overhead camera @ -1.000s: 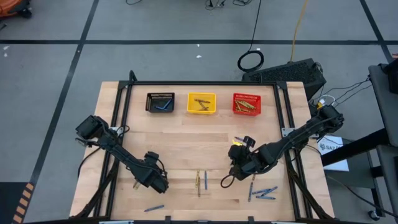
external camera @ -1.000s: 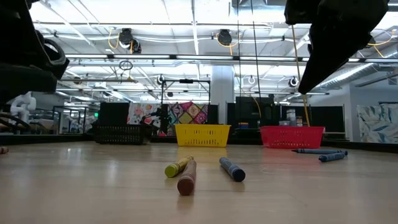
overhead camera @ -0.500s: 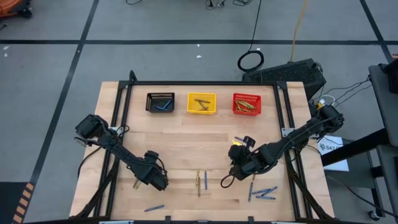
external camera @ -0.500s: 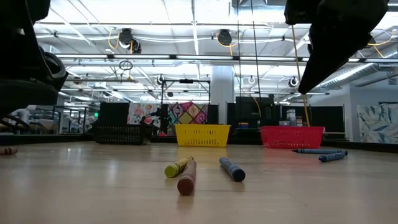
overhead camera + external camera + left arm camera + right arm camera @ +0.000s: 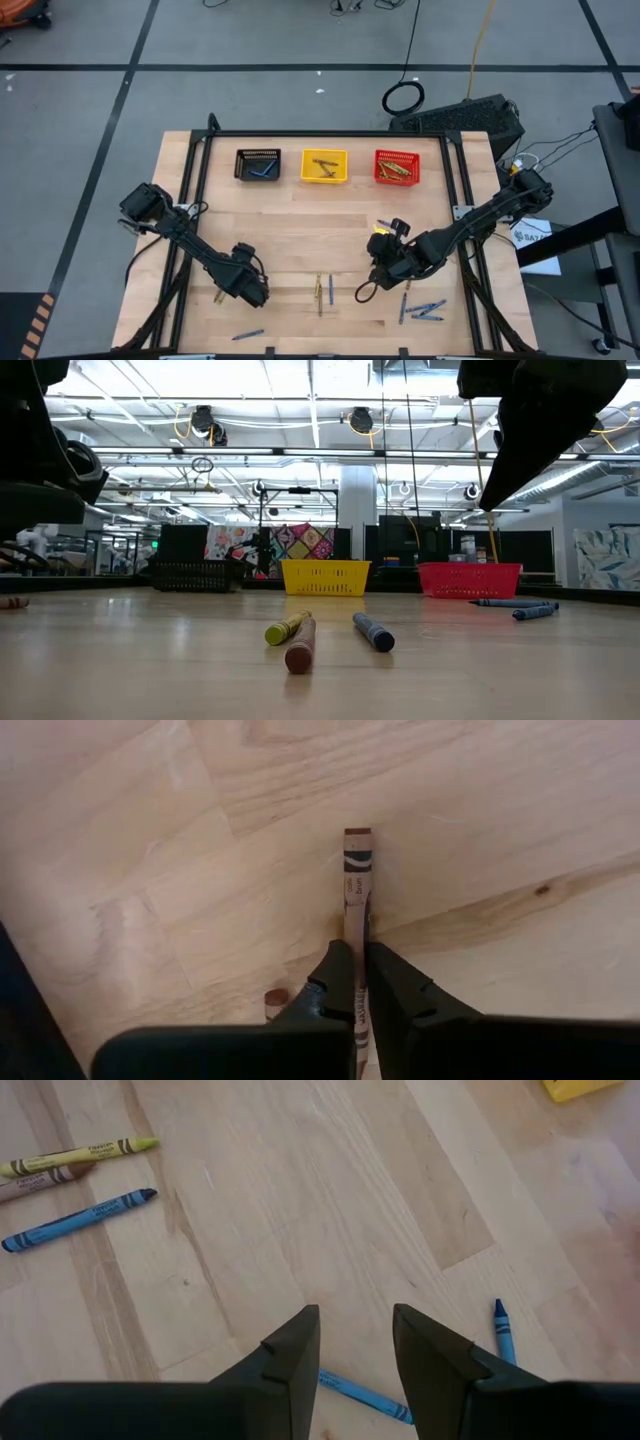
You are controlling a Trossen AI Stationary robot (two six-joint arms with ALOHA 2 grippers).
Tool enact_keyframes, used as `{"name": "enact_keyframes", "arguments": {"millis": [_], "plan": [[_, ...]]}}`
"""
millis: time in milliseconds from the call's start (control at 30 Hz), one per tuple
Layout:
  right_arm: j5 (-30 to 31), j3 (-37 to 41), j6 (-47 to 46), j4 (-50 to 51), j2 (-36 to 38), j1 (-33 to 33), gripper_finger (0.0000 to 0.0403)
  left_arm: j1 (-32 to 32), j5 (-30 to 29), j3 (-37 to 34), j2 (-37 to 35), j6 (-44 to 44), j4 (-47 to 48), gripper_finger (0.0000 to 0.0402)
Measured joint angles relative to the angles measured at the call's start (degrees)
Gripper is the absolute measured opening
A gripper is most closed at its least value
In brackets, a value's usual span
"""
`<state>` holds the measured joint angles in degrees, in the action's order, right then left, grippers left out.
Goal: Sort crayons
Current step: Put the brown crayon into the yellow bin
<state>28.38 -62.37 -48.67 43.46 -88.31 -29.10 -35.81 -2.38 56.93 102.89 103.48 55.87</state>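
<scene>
Several crayons still lie loose on the table (image 5: 300, 235), so the sorting looks only partly done. Closest to the front edge is one blue crayon (image 5: 248, 334) by itself. A little farther in, the left gripper (image 5: 357, 982) is low over the wood with its fingers pinching a brown crayon (image 5: 355, 890). That crayon looks like it is still lying on the table. Beside it, near the middle, a yellow crayon (image 5: 286, 627), another brown one (image 5: 300, 644) and a dark blue crayon (image 5: 372, 631) lie close together. On the other side, a small bunch of blue crayons (image 5: 424, 311) waits near the right gripper (image 5: 356, 1345). That gripper hangs above a blue crayon with its fingers spread, holding nothing. At the far end stand three baskets in a row: the black basket (image 5: 258, 152), the yellow basket (image 5: 324, 179) and the red basket (image 5: 398, 182). Each already has some crayons inside. I think about ten crayons are still left to pick up.
</scene>
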Motion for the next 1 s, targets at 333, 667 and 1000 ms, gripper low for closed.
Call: {"name": "enact_keyframes", "arguments": {"millis": [333,667,1000], "plan": [[0.04,0.00,-0.06,0.02,0.00,0.01,0.0116,0.02,-0.13,1.38,0.25,-2.06,1.78,0.0002],[0.08,0.00,-0.11,0.02,0.02,0.02,0.0116,0.21,-3.10,4.96,0.42,-6.59,4.88,0.0003],[0.07,0.00,-0.12,0.04,0.02,0.02,0.0116,0.22,-3.43,5.27,0.31,-8.24,5.48,0.0001]]}}
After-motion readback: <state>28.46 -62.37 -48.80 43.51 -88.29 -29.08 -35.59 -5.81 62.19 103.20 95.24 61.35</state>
